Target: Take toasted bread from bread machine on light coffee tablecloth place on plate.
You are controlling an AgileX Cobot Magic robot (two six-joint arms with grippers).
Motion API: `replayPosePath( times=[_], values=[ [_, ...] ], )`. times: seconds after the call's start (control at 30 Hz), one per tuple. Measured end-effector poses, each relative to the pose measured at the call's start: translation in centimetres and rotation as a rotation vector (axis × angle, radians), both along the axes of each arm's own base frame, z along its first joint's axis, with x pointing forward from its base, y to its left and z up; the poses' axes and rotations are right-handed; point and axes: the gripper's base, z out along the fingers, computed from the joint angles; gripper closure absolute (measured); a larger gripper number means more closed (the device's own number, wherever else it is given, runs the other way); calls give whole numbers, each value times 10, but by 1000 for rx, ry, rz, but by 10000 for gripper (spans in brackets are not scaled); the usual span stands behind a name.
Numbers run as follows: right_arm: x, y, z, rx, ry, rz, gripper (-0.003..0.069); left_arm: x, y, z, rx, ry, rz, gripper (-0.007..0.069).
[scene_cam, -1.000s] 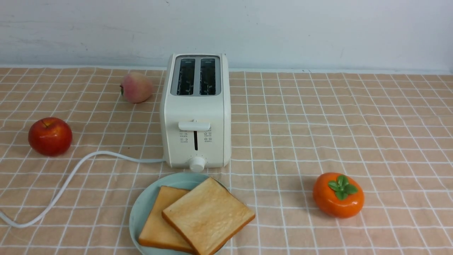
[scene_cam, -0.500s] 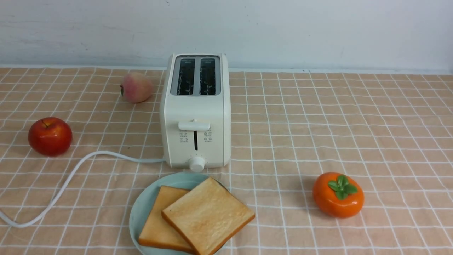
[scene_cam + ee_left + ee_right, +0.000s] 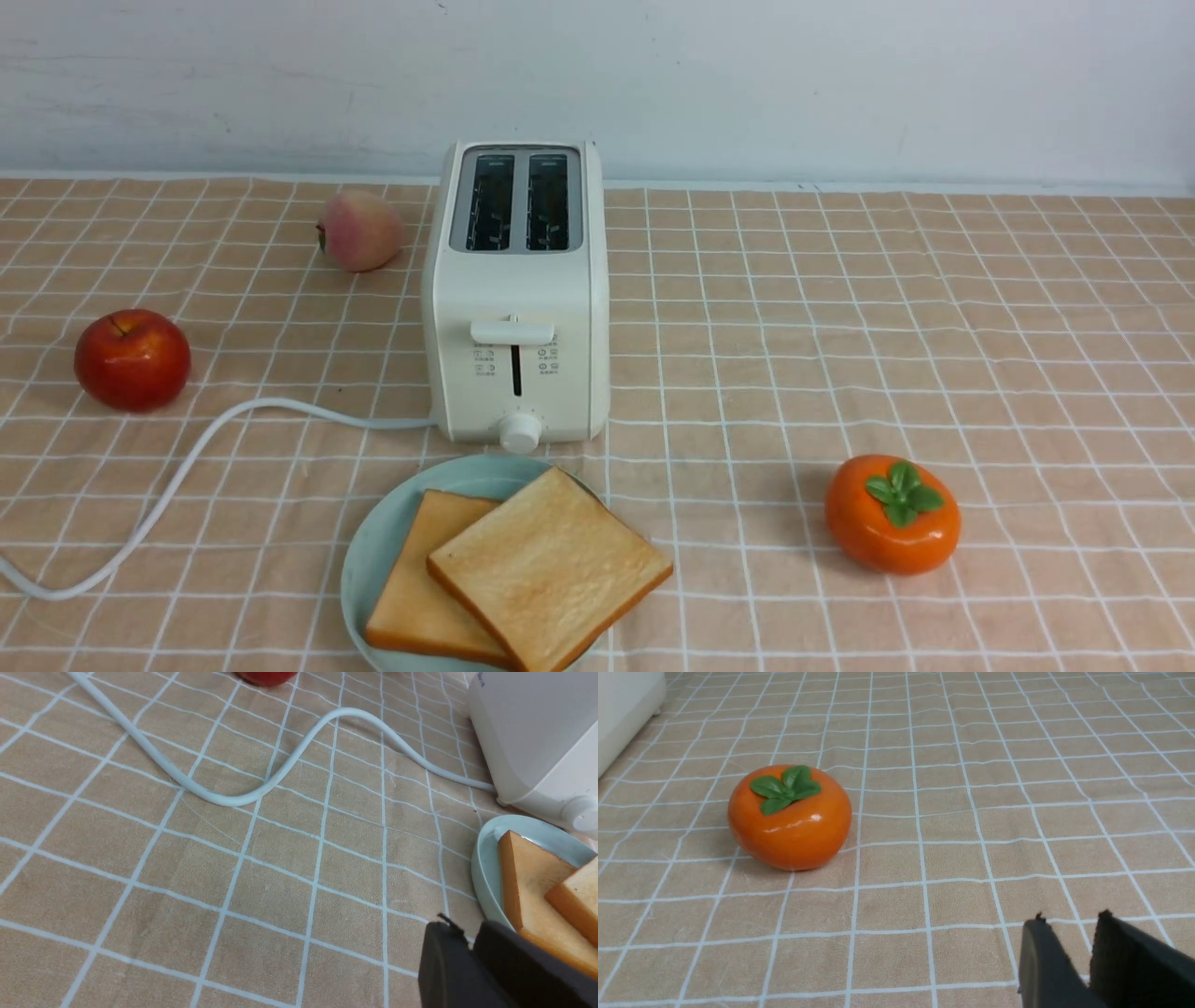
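Note:
Two toasted bread slices lie overlapping on the pale teal plate (image 3: 373, 551): the upper slice (image 3: 551, 569) rests on the lower slice (image 3: 420, 579). The cream-white bread machine (image 3: 516, 299) stands just behind the plate on the light coffee tablecloth (image 3: 840, 327), both slots dark and empty. Neither gripper shows in the front view. In the left wrist view my left gripper (image 3: 462, 926) is shut and empty, beside the plate's rim (image 3: 483, 877) and the toast (image 3: 528, 886). In the right wrist view my right gripper (image 3: 1071, 919) is empty over bare cloth, with a clear gap between its tips.
The toaster's white cord (image 3: 187, 457) snakes to the left front edge. A red apple (image 3: 133, 359) sits at the left and a peach (image 3: 359, 231) left of the toaster. An orange persimmon (image 3: 892, 513) sits at the right front, also in the right wrist view (image 3: 789, 816).

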Motion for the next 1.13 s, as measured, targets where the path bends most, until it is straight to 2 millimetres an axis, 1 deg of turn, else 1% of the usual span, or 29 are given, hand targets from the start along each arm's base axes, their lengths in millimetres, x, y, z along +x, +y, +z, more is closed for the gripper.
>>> replayPosePath(
  times=[0.43, 1.13],
  values=[
    [0, 0, 0, 0, 0, 0, 475, 0, 0, 0, 0, 0, 0, 533],
    [0, 0, 0, 0, 0, 0, 445, 0, 0, 0, 0, 0, 0, 501]
  ],
)
